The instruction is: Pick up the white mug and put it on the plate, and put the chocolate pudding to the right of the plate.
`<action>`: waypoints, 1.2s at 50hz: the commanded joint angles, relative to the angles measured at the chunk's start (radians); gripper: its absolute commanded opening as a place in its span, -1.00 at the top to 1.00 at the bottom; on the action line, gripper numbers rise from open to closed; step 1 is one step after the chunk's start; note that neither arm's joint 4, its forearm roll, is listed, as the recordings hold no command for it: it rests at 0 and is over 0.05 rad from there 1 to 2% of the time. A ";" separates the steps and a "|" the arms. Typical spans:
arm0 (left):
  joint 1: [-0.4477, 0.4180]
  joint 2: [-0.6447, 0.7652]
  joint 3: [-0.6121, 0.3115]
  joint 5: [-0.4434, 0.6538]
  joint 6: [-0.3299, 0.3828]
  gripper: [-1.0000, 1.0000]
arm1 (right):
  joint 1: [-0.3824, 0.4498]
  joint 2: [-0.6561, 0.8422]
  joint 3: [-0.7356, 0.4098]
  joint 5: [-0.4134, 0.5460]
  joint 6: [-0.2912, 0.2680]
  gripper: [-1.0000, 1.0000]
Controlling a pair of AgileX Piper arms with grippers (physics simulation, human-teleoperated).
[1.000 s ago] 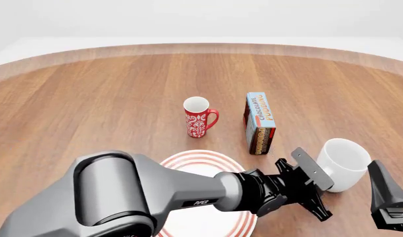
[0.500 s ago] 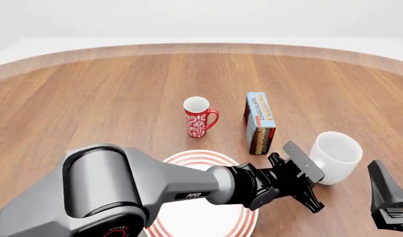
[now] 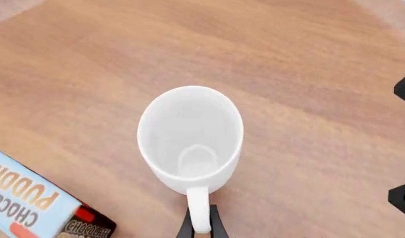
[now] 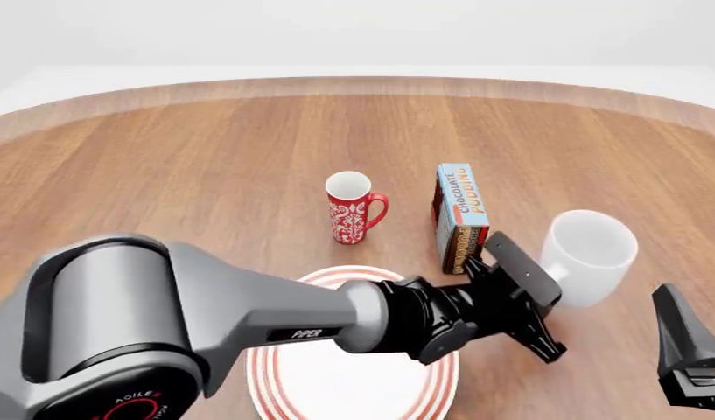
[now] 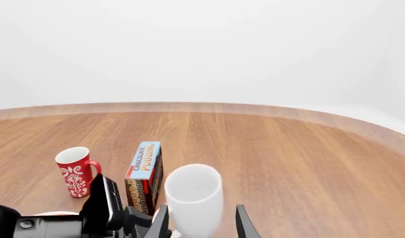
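Warm brown wooden tabletop (image 4: pixel 193 175) with a curved far edge fills the front view under a pale blank backdrop. On it, the grey left arm reaches across a large round white plate with red rings (image 4: pixel 333 282), and the left gripper (image 4: pixel 544 311) holds the glossy all-white mug (image 4: pixel 587 256) by its handle, tilted and raised to the right of the plate. Just beside the mug's left stands the chocolate pudding box with light-blue face and brown sides (image 4: pixel 460 219), upright, and further left a slim red mug with white floral pattern (image 4: pixel 353 208). At the lower right corner sits part of the dark right gripper (image 4: pixel 690 354); whether it is spread or closed cannot be told. From the left wrist, the mug's open mouth faces the camera, its loop handle (image 3: pixel 199 210) pinched between dark fingertips (image 3: pixel 185 228). From the right wrist, two dark fingers (image 5: pixel 245 223) stand spread apart, with nothing held between them.
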 commanded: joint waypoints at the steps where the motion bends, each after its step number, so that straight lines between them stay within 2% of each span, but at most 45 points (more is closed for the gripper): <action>1: 0.009 -0.058 0.058 -0.031 0.001 1.00 | 0.000 0.000 0.000 0.000 0.000 -1.00; 30: 0.010 -0.188 0.250 -0.136 -0.009 1.00 | 0.000 0.000 0.000 0.000 0.000 -1.00; 42: 0.014 -0.245 0.293 -0.144 0.002 1.00 | 0.000 0.000 0.000 0.000 0.000 -1.00; 60: 0.011 -0.328 0.406 -0.181 0.005 1.00 | 0.000 0.000 0.000 0.000 0.001 -1.00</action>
